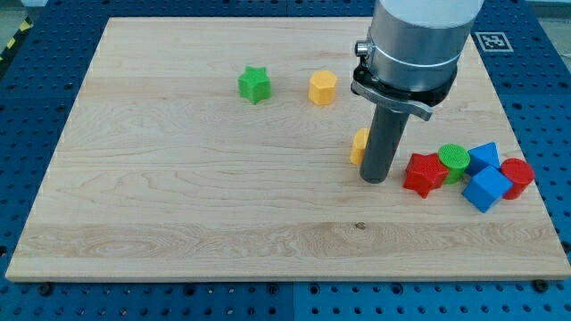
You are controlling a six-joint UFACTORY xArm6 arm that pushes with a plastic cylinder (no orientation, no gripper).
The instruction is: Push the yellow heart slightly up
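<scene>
My tip (376, 179) stands upright beside the yellow heart (359, 146) (half hidden), toward the board's (178, 196) right edge; it grips nothing.

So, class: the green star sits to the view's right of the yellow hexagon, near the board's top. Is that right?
Not quite. The camera view shows the green star to the view's left of the yellow hexagon; both do sit near the board's top.
</scene>
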